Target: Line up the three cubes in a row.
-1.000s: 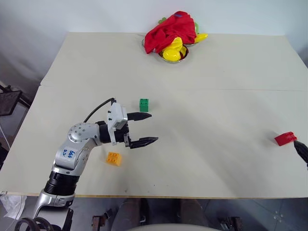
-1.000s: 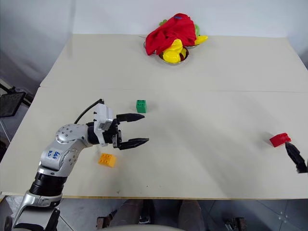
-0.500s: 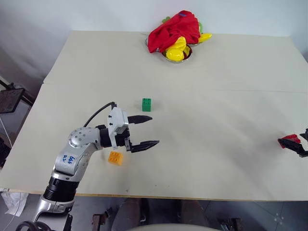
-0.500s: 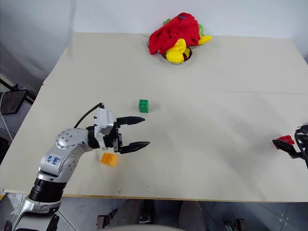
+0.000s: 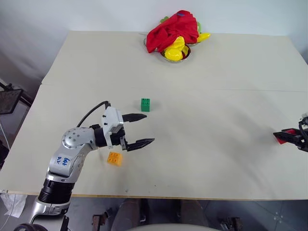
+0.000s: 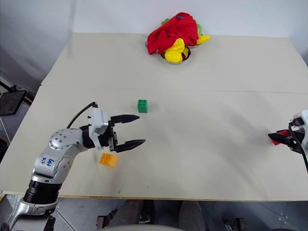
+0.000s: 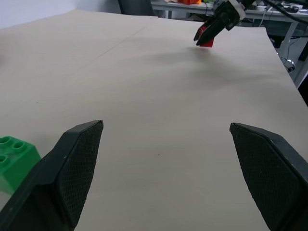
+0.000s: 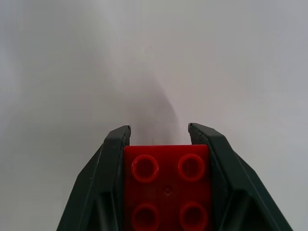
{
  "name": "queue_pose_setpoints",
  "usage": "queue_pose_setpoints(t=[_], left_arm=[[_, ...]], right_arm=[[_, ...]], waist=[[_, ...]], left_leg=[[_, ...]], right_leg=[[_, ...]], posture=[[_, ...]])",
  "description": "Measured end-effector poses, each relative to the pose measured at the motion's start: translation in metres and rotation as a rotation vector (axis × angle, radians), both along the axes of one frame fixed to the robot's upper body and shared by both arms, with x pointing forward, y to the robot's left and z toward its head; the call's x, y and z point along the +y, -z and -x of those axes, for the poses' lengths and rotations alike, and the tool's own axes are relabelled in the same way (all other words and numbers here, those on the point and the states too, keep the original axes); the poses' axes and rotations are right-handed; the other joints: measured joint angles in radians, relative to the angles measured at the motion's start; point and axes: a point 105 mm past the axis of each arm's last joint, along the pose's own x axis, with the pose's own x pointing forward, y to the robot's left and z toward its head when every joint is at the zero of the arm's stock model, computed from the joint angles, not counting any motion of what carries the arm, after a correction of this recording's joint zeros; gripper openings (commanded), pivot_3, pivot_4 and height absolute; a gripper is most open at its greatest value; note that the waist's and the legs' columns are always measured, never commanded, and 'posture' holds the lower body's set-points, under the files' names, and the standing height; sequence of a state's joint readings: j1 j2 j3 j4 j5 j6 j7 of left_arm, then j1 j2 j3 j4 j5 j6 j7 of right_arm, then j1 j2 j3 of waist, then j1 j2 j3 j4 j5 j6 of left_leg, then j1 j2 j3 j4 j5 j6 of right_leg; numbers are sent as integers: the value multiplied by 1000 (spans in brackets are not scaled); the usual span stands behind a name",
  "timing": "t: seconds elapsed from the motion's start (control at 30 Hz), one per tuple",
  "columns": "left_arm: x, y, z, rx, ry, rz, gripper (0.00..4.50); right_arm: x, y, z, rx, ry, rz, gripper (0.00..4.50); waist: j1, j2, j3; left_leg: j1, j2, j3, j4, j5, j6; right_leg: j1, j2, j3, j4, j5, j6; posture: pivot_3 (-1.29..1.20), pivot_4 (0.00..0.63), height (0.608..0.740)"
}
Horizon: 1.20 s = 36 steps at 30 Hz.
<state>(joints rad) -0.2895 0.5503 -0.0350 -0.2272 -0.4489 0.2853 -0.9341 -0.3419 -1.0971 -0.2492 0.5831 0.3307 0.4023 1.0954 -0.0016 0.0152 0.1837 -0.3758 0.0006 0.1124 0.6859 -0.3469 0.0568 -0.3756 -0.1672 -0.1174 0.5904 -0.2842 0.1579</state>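
One cube down: my right gripper [image 8: 159, 137] is clamped on the red cube [image 8: 167, 185], left gripper [image 5: 139, 130] wide open; I'd lift straight, then carry it toward the green cube [image 5: 145, 104].

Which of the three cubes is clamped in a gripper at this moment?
The red cube, between the right gripper fingers; green and orange sit free.

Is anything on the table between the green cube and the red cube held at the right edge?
No. In the left eye view, only bare table lies between the green cube and the red cube gripped by the right gripper.
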Motion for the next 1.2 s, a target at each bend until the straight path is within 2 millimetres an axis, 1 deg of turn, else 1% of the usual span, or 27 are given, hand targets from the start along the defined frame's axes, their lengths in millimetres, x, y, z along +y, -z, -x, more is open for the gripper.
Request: queue_pose_setpoints(t=[0.07,0.13,0.23,0.3,0.4,0.47,0.53,0.6,0.63,0.73,0.93,1.0,1.03,1.07,1.13,1.2], left_arm=[[3,1,1,-4,-4,0,4500],[9,2,2,-10,-8,-10,4500],[24,11,1,12,-29,-46,4500],[35,20,0,42,-49,-61,4500],[38,23,0,50,-43,-65,4500],[40,24,0,50,-41,-67,4500],[40,24,0,43,-40,-69,4500],[41,24,-1,42,-43,-69,4500],[41,24,-1,41,-44,-69,4500],[41,23,-1,38,-46,-70,4500],[45,22,-2,31,-63,-73,4500],[44,21,-1,28,-66,-73,4500],[44,21,-1,27,-66,-73,4500],[44,21,0,27,-68,-74,4500],[44,22,0,30,-73,-73,4500],[45,23,1,31,-76,-74,4500]], right_arm=[[39,-19,-2,-46,-232,2,1539],[79,-29,3,-48,-478,52,1539],[125,-23,7,0,-772,191,1539],[157,-24,-2,1,-924,253,1539],[190,-27,-10,-3,-1079,318,1539],[198,-21,-16,15,-1139,390,1539],[199,-6,-23,56,-1177,444,1539],[201,10,-26,96,-1190,427,1539],[203,13,-27,98,-1198,413,1539],[206,12,-33,85,-1203,399,1539],[201,15,-37,84,-1191,383,1539],[200,15,-38,91,-1174,369,2256],[199,16,-38,96,-1169,368,2440],[198,17,-38,97,-1169,362,2756],[199,17,-37,76,-1181,364,3419],[198,11,-37,30,-1184,355,4104]], waist=[[-3,1,0],[-2,0,0],[-3,0,0],[-6,1,1],[0,0,2],[6,0,2],[6,0,2],[1,0,2],[-2,0,2],[-6,-1,2],[-7,-1,2],[-3,-1,2],[-2,-1,2],[-2,-1,2],[-5,-1,2],[-6,0,2]], left_leg=[[0,2,0,0,0,-1],[0,2,0,0,0,-2],[1,2,0,0,0,-2],[1,2,1,1,0,-3],[0,2,-2,1,-1,-3],[-2,1,-5,1,-1,-4],[-3,-1,-7,1,-1,-3],[-4,-2,-7,1,-2,-2],[-6,-2,-8,1,-2,-2],[-6,0,-8,1,-2,-2],[-6,2,-9,9,-1,-3],[-7,2,-9,12,-2,-2],[-7,2,-10,12,-2,-3],[-8,2,-10,12,-2,-3],[-8,2,-10,12,-2,-3],[-9,2,-10,12,-2,-3]], right_leg=[[0,1,0,0,0,0],[0,2,-1,0,0,0],[0,2,0,0,0,0],[-1,1,0,0,0,0],[-1,1,-2,1,-1,-1],[-1,1,-5,1,-1,-2],[-1,-1,-6,0,-1,-2],[-1,-1,-8,0,-1,-2],[-2,-1,-10,0,-1,-2],[-1,-1,-16,-1,-1,-2],[1,0,-16,2,-1,-1],[2,0,-15,3,-1,-1],[2,0,-15,3,-1,-1],[1,0,-15,4,-1,-1],[0,0,-15,4,-1,-1],[-1,0,-15,4,-1,-1]], posture=[[0,150,740],[0,150,740],[0,150,740],[0,150,740],[0,150,740],[0,150,740],[0,150,740],[0,150,740],[0,150,740],[0,150,740],[0,150,740],[0,150,740],[0,150,740],[0,150,740],[0,150,740],[0,150,740]])
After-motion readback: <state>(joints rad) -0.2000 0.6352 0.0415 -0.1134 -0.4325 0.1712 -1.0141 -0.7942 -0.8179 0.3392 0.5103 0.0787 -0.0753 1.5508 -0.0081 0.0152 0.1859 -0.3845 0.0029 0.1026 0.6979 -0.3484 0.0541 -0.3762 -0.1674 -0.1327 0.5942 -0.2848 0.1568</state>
